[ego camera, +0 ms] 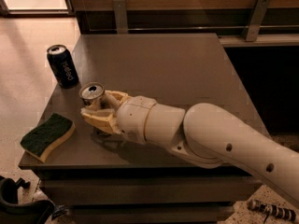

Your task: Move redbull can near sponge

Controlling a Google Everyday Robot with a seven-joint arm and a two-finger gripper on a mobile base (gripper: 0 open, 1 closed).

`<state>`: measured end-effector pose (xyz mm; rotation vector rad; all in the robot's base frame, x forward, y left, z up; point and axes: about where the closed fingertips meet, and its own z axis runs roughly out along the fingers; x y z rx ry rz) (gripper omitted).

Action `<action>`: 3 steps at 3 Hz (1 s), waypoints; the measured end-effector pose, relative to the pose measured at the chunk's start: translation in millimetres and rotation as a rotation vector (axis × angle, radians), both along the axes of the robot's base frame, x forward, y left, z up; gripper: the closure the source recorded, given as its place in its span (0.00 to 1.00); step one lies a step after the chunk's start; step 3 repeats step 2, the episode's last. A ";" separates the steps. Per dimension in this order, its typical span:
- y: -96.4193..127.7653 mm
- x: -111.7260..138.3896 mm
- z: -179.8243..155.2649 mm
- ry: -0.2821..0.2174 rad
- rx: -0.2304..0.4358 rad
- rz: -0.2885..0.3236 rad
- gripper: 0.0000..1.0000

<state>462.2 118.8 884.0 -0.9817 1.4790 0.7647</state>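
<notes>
The gripper (96,107) is releasing the upright redbull can (92,93) between its fingers (100,120), with the sponge (46,135) lying near, beyond the can toward the surface's (163,59) front corner.

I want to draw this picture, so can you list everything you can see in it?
slim silver-grey metal can: one, shiny top, front-left part of the table, between the gripper's fingers.
wide dark blue can: one, upright near the table's left edge.
wavy-edged sponge: one, dark green over yellow, front-left corner.
square table: one, dark grey-brown.
gripper: one, cream, opening around the slim can.
robot arm: one, cream-white, reaching in from the right.
</notes>
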 end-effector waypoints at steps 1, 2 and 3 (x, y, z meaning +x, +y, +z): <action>1.5 -0.8 0.3 -0.001 -0.001 0.003 0.15; 3.0 -1.6 0.7 -0.002 -0.002 0.006 0.00; 3.0 -1.6 0.7 -0.002 -0.002 0.006 0.00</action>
